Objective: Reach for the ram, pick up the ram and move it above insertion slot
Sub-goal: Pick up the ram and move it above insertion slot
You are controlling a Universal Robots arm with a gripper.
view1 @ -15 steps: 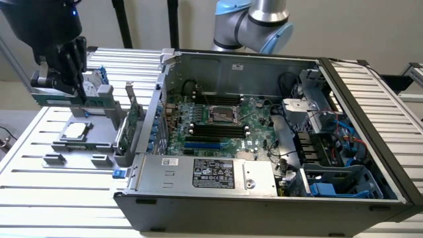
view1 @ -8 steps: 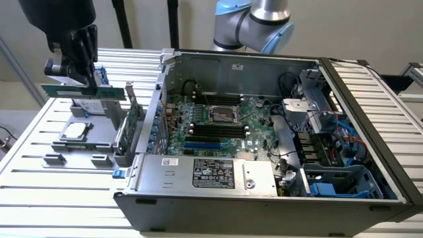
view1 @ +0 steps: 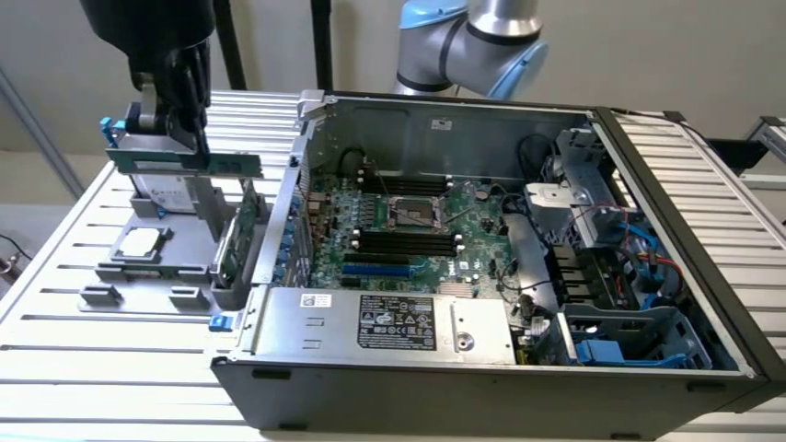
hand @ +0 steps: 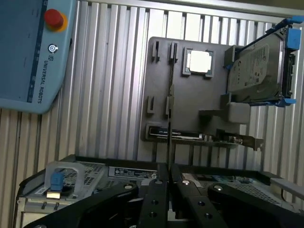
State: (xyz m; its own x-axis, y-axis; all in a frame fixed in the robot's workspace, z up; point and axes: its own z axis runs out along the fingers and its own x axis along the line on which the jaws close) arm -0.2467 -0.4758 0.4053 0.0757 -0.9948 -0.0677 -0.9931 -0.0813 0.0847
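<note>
The claw [view1: 182, 147] is closed on the ram [view1: 228, 164], pinching the long green stick near its middle so that it hangs level, lengthwise across the exterior view. The ram is in the air above the grey holder [view1: 135, 276], clear of its brackets, at the exterior view's left of the open computer case [view1: 491, 368]. The holder stands on the slatted metal worktop [view1: 110, 368] and carries a silver hard drive [view1: 169, 198], a square processor chip [view1: 138, 241] and an upright green card [view1: 241, 230].

The black memory slots [view1: 399, 241] lie on the motherboard inside the case, well apart from the ram.

From the wrist view the claw [hand: 167, 190] has its two black fingers pressed together around a thin dark line [hand: 169, 95], most likely the ram seen edge-on. Beyond it are the holder [hand: 190, 109], the processor chip [hand: 198, 61] and the hard drive [hand: 259, 71]. A blue teach pendant [hand: 28, 57] lies on the worktop [hand: 109, 71] beside the holder.
</note>
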